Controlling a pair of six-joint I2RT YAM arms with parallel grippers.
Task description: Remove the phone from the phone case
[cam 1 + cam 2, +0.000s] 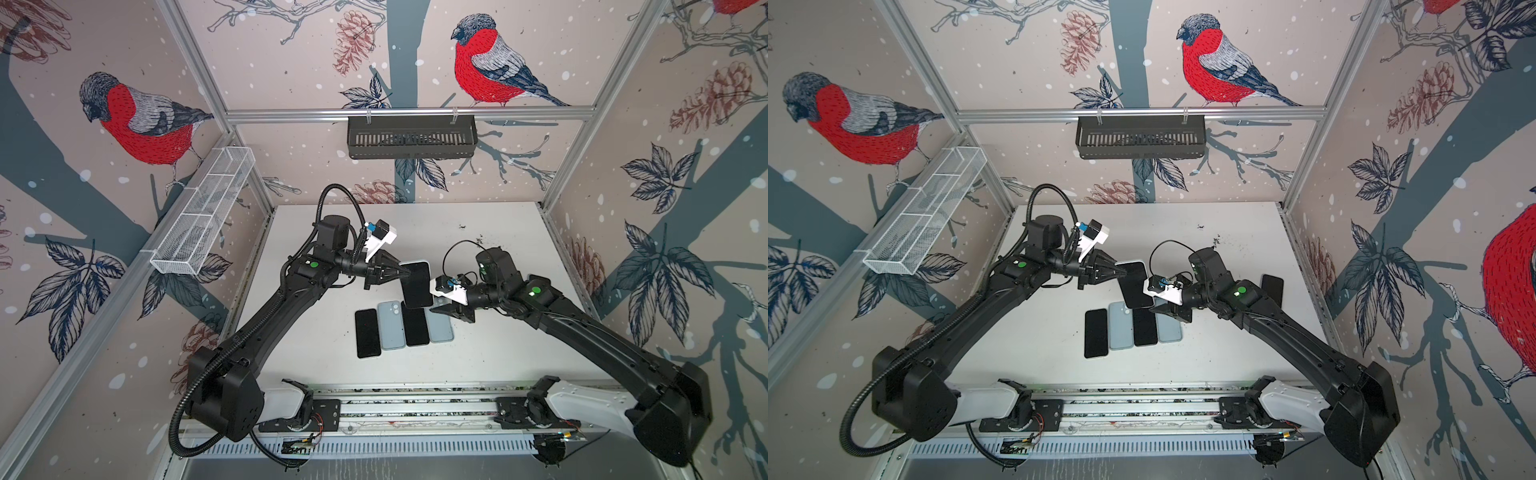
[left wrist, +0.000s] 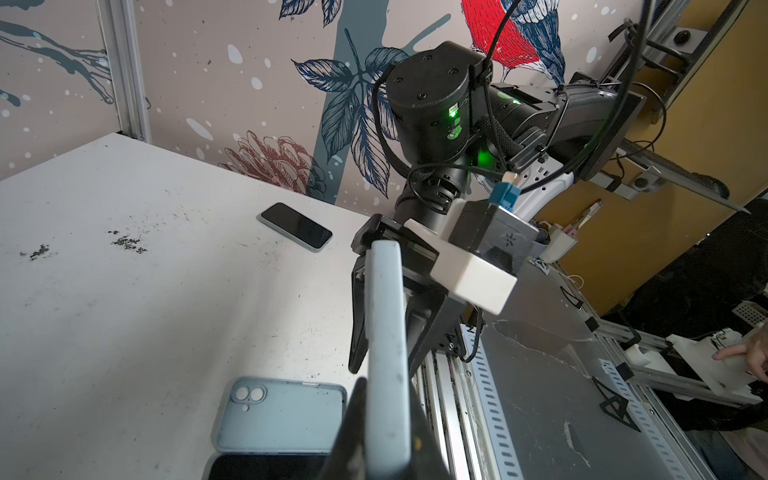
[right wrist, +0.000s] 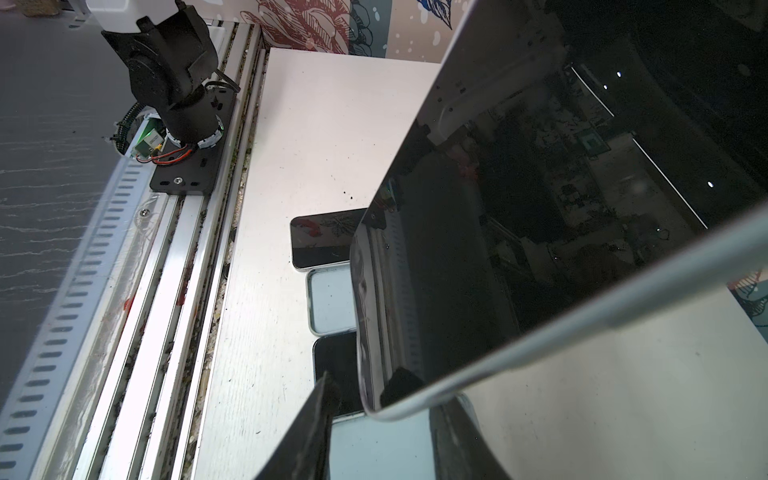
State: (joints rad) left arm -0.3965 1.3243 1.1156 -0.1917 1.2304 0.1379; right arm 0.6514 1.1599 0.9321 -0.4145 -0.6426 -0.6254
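phone (image 1: 417, 284) in its pale blue case (image 2: 386, 332) hangs above the row of phones and cases (image 1: 368, 332) on the table (image 1: 498, 353). the left gripper (image 1: 407, 273) is clamped tight on its upper edge. the right gripper (image 1: 437, 308) has its jaws parted astride the lower end, a gap showing.

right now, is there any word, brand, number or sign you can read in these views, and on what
No words or numbers are readable.
phone: dark screen, no brand showing.
wrist camera: small star-like mark, no letters.
board: any print too small to read.
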